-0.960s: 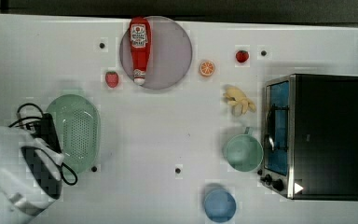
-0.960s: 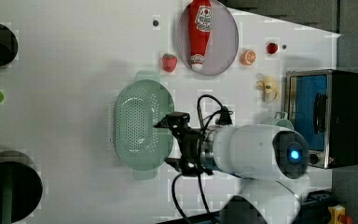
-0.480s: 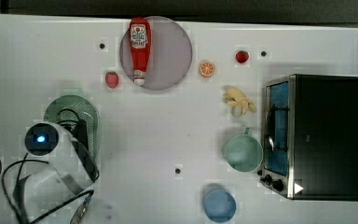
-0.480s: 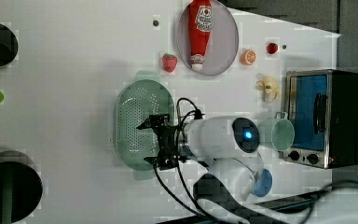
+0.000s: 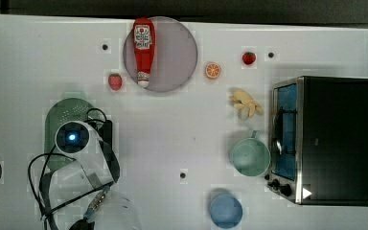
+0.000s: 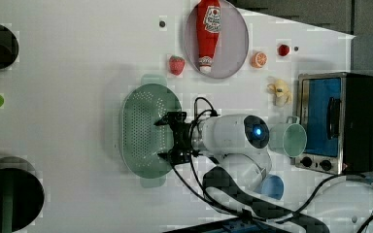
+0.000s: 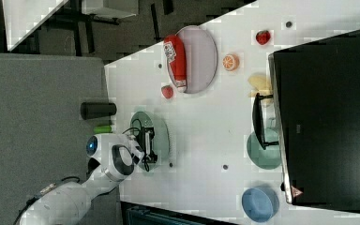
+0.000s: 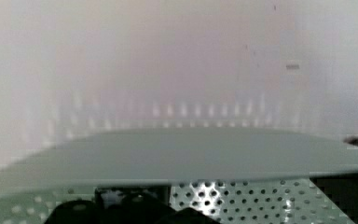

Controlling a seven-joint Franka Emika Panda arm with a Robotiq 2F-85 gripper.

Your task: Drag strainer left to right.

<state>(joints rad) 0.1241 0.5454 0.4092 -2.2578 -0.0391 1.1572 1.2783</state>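
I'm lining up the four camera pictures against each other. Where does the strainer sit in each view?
Top view: the strainer lies at the top view's left, partly under the arm.
Left view: centre-left, with the open hand over the side nearer the arm.
Right view: left of centre, beside the arm.
Wrist view: its rim crosses the picture, the holed bottom below it.
Shared landmark: the ketchup bottle on its round plate.

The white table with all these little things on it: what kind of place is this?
Probably a robot lab's play kitchen: a white table holds a toaster oven, a ketchup bottle and a strainer under a robot arm.
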